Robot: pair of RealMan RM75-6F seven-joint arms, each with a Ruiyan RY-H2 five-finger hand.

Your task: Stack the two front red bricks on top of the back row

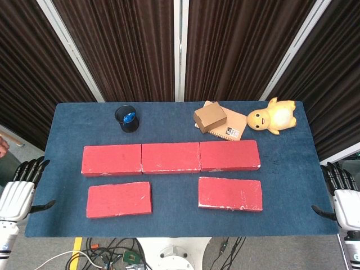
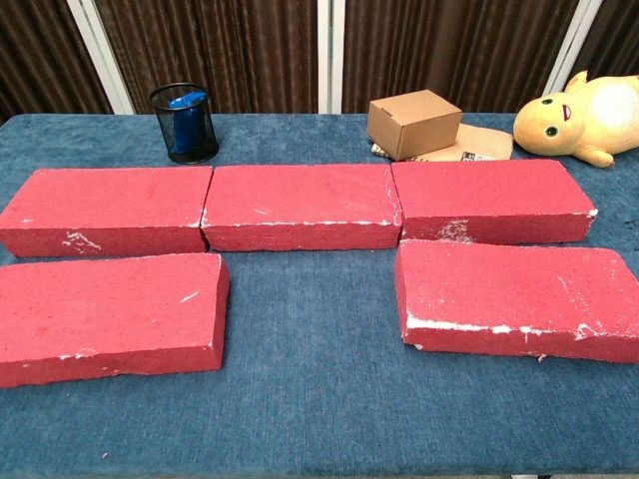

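Currently we're hanging both hands, left hand point(image 1: 19, 191) and right hand point(image 1: 343, 194), released off the table's point(image 1: 174, 216) side edges, both front bricks point(image 1: 118, 199) point(image 1: 230, 193) lying untouched.

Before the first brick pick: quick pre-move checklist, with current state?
1. Both front bricks flat on the table: left front brick and right front brick lie flat, nothing on them. ok
2. Back row ready to stack on: three bricks end to end, tops bare. ok
3. Left hand free: off the table's left edge, holding nothing. ok
4. Right hand free: off the right edge, holding nothing. ok
5. Clutter clear of the back row: pen cup, cardboard box and yellow plush toy sit behind it, apart. ok
6. Brick weight and grip: cannot tell.
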